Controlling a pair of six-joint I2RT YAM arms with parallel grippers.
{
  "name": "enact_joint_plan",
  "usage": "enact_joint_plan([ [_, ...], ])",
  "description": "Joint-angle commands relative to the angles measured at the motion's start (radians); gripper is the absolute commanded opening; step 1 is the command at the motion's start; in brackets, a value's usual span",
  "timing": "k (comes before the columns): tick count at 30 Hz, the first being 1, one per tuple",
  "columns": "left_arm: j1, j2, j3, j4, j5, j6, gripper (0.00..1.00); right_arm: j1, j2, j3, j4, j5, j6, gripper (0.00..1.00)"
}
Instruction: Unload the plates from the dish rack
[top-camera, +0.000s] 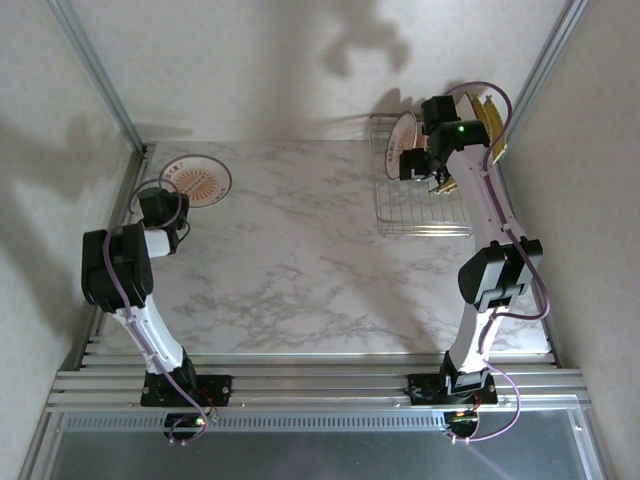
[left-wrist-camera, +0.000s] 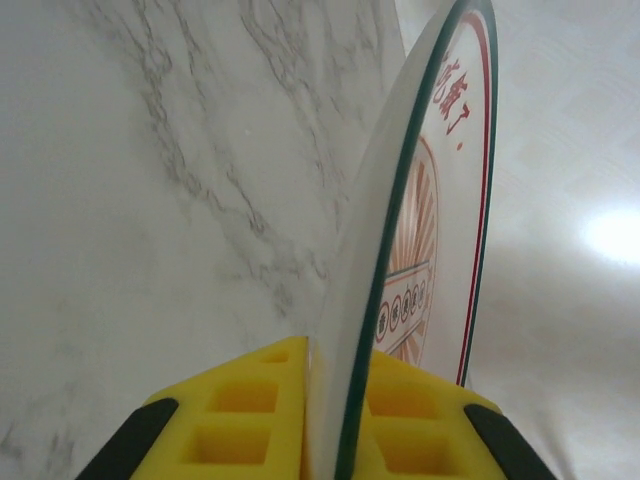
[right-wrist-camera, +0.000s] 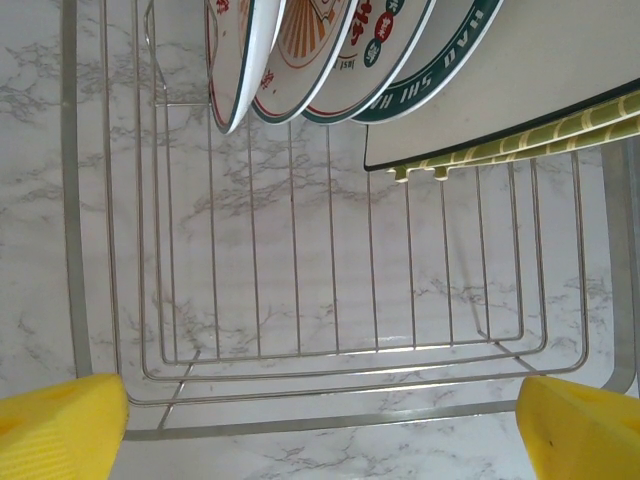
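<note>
Standing green-rimmed plates (right-wrist-camera: 300, 60), silver wire rack (right-wrist-camera: 70, 250)

Counter (top-camera: 300, 250): marble-look, white w/ grey veins, smooth, low sheen. Dish rack (right-wrist-camera: 70, 200): thin metal wire, bright silver, polished, catches light. Round plates (right-wrist-camera: 300, 60): white glaze, glossy, printed rims. Held plate (left-wrist-camera: 440, 230) in left hand (left-wrist-camera: 335, 362): smooth shiny edge. Square plates (right-wrist-camera: 560, 70): smooth, semi-matt; ceramic vs plastic, can't tell. Left hand pads (left-wrist-camera: 240, 400): yellow, matt, moulded w/ square pockets, foam- or rubber-like. Right hand (right-wrist-camera: 320, 430): same yellow matt. Arm shells (top-camera: 150, 335): white + black plastic, satin. Base rails (top-camera: 320, 385): bare aluminium, matt.
</note>
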Motion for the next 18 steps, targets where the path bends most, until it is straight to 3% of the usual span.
enact_joint_plan([
  [1,0.007,0.030,0.062,0.029,-0.039,0.014,0.00,-0.005,-0.024,-0.019,-0.016,-0.003,-0.014,0.99],
  [18,0.022,0.115,0.064,0.033,-0.031,0.000,0.00,-0.005,-0.014,0.003,-0.024,0.001,-0.015,0.99],
])
